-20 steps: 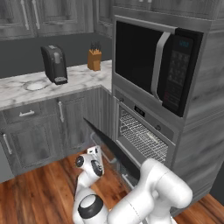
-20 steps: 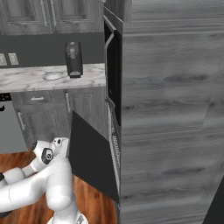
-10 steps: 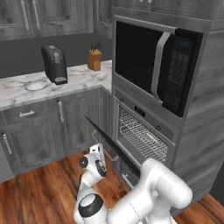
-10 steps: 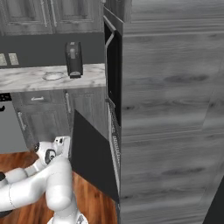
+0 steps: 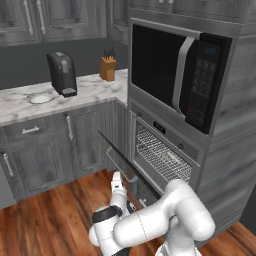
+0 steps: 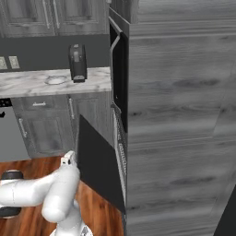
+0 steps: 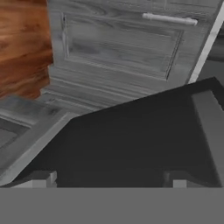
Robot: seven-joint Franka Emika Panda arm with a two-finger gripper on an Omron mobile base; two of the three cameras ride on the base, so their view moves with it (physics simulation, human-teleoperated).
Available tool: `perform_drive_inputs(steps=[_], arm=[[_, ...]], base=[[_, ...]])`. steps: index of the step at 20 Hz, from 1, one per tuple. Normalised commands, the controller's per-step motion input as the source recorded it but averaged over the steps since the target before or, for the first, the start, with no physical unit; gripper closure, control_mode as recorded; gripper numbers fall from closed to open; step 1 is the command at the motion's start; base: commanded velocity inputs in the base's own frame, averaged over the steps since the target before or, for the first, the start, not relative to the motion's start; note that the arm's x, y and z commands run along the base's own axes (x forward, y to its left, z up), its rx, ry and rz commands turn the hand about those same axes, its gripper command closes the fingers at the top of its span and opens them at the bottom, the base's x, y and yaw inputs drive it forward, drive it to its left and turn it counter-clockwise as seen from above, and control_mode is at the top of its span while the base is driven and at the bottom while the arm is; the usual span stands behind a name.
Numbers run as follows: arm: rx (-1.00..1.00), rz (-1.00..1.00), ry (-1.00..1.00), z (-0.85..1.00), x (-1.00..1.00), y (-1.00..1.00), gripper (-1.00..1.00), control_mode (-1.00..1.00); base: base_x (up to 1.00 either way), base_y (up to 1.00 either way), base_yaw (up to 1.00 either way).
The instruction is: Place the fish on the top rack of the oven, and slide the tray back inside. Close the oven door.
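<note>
Oven door point(image 5: 119, 159), a broad flat black panel, stands partly raised in the left base view, slanting up toward the mouth of the built-in black-fronted oven point(image 5: 165, 150). Inside that mouth sits the flat silver wire rack point(image 5: 162, 157), pushed in; whether a fish lies on it cannot be made out. The white arm reaches low beside the door, its jaws point(image 5: 116, 179) just at the panel's outer face, probably so as to push it up and shut. Against the earlier left base picture the door is steeper and the hand is at about the same height.

From the right base view the black door point(image 6: 99, 161) shows broadside as a dark slab leaning toward the grey wood oven column point(image 6: 120, 138), with a gap open at the top. The hand point(image 6: 69, 159) sits just beside the door's lower outer face. Half a second before, the slab leaned further out.

Looking along the hand view, the dark door panel point(image 7: 131, 140) lies close ahead, two finger tips point(image 7: 41, 178) standing apart at the bottom: the jaws are released, holding nothing. Grey cabinet fronts point(image 7: 118, 48) and wooden floor point(image 7: 22, 43) lie beyond.
</note>
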Motion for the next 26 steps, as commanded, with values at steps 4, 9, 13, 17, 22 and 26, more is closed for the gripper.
perform_drive_inputs(steps=[4,9,13,17,22,26], arm=[[0.02,-0.08,-0.04,-0.94,0.32,-1.0,-1.0,-1.0],[0.0,-0.1,-0.01,-0.27,0.39,-1.0,-1.0,-1.0],[0.0,-0.12,0.0,0.0,0.45,-1.0,-1.0,-1.0],[0.0,-0.1,0.0,0.0,0.56,-1.0,-1.0,-1.0],[0.0,-0.12,0.0,-0.06,0.54,-1.0,-1.0,-1.0],[0.0,-0.14,0.0,-0.16,0.58,-1.0,-1.0,-1.0]], base=[[0.0,0.0,0.0],[0.0,0.0,0.0],[0.0,0.0,0.0],[0.0,0.0,0.0],[0.0,0.0,0.0],[0.0,0.0,0.0]])
